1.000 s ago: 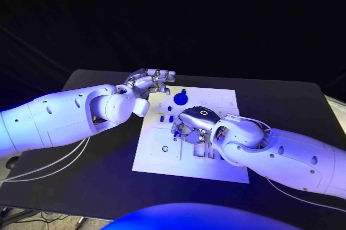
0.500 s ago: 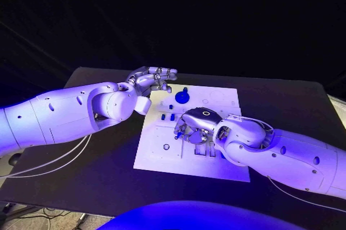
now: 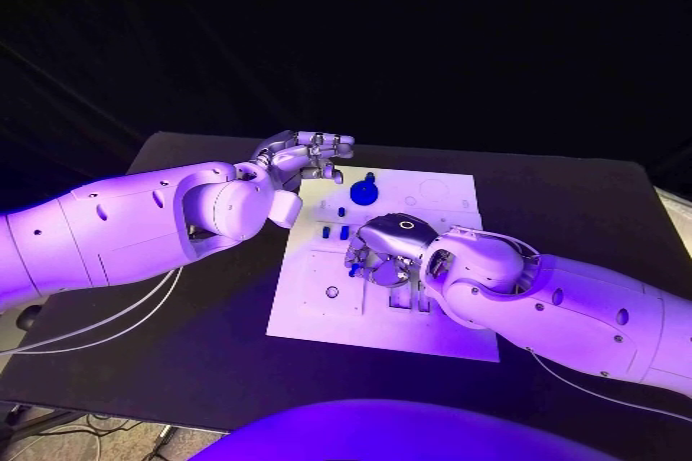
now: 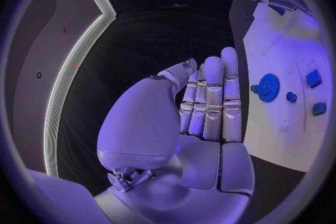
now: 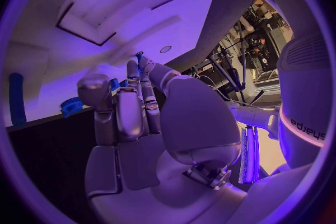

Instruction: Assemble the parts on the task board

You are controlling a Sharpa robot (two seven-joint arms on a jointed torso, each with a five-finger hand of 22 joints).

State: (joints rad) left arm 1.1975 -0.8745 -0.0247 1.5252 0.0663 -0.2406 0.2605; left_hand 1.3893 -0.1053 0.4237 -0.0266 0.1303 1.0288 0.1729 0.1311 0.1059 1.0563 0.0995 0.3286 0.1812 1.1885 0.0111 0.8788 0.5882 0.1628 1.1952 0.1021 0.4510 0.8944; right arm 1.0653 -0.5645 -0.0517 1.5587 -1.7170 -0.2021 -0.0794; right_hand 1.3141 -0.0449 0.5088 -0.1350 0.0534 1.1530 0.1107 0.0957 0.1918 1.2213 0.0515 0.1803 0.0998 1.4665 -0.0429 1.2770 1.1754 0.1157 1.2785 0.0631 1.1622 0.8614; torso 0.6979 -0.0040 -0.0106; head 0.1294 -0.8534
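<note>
— Black table [image 3: 173,311], white board [image 3: 433,326] at centre: where are the hands?
— Left hand [image 3: 300,158] hovers empty, fingers straight, at the board's far corner; right hand [image 3: 378,253] pinches a blue part [image 3: 351,268] over the middle.
— Other parts?
— A gear [image 3: 364,193] lies on the board.

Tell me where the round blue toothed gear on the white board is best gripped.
Probably by its toothed rim. The round blue toothed gear lies flat on the white task board, so fingers would likely come from above and pinch across opposite edges. The left hand, hovering beside the board's far edge, looks nearest.
</note>
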